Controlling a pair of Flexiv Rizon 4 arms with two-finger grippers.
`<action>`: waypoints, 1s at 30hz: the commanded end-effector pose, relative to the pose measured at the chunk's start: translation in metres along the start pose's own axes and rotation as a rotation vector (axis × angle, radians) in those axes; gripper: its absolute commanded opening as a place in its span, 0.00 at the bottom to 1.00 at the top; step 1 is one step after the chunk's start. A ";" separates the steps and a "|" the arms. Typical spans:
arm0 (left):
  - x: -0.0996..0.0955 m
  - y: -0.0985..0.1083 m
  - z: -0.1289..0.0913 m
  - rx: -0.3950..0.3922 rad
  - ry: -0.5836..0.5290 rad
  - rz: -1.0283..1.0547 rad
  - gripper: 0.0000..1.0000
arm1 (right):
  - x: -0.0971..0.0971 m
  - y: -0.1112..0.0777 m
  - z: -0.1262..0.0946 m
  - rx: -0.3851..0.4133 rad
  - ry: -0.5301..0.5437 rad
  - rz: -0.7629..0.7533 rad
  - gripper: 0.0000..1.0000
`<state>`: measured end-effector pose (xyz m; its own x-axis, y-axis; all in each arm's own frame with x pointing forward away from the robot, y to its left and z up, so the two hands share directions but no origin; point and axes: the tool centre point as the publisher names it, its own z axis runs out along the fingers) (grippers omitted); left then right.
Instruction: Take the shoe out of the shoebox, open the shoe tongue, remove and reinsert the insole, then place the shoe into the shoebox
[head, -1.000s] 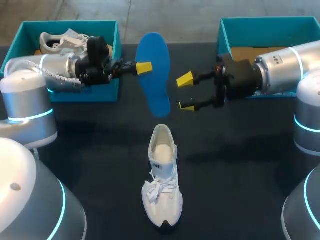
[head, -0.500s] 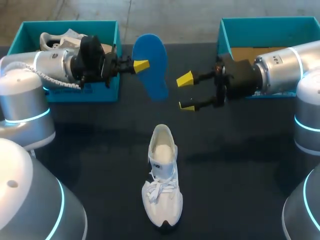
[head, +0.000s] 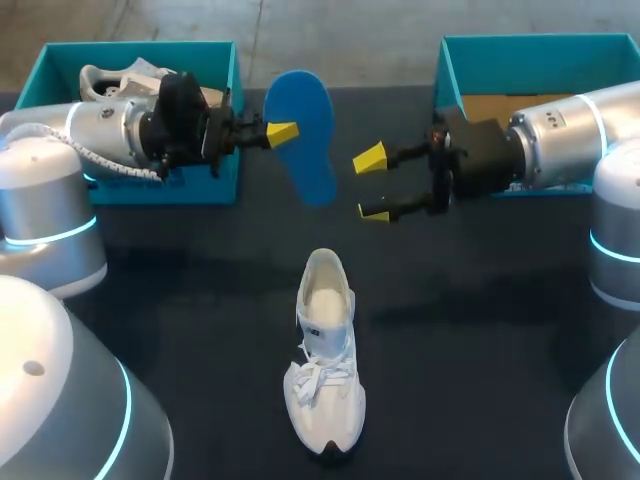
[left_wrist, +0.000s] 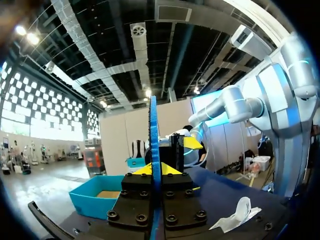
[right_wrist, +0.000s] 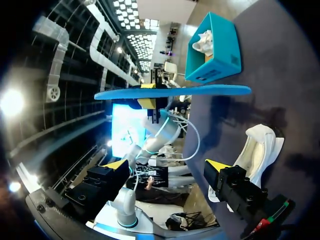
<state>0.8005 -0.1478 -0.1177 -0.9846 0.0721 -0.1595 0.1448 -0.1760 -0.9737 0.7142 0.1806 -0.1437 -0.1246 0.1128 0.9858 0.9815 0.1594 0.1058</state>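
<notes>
My left gripper (head: 283, 133) is shut on one end of the blue insole (head: 306, 130) and holds it in the air between the two boxes. The left wrist view has the insole (left_wrist: 153, 135) edge-on, pinched between the left gripper's (left_wrist: 155, 170) yellow tips. My right gripper (head: 372, 186) stands open just right of the insole without touching it. From the right wrist, the insole (right_wrist: 175, 91) lies flat ahead of the right gripper's (right_wrist: 167, 165) spread fingers. The white shoe (head: 325, 350) rests on the dark table, laces toward me; it also shows as the shoe (right_wrist: 260, 145) and the shoe (left_wrist: 240, 215).
A teal shoebox (head: 215, 185) at the back left holds another white shoe (head: 115, 82). A second teal shoebox (head: 450, 70) stands at the back right, partly behind my right arm. The dark table (head: 480, 330) spreads around the shoe.
A second ago the insole hung lower and longer over the table. The left gripper has since drawn back slightly and tilted it up; the last half second shows only slight motion. The right arm kept still.
</notes>
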 end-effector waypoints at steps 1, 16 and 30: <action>-0.010 -0.004 -0.008 0.021 0.045 0.141 0.00 | -0.001 0.000 0.002 -0.002 0.000 0.000 1.00; 0.005 -0.011 -0.013 -0.030 0.132 0.588 0.00 | -0.001 0.000 0.002 -0.002 0.000 0.000 1.00; 0.014 -0.007 -0.029 -0.016 0.098 0.985 0.00 | -0.001 0.000 0.002 -0.002 0.000 0.000 1.00</action>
<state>0.7940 -0.1185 -0.1175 -0.4567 -0.0067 -0.8896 0.8719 -0.2019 -0.4461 0.7140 0.1804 -0.1435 -0.1244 0.1131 0.9858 0.9816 0.1592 0.1056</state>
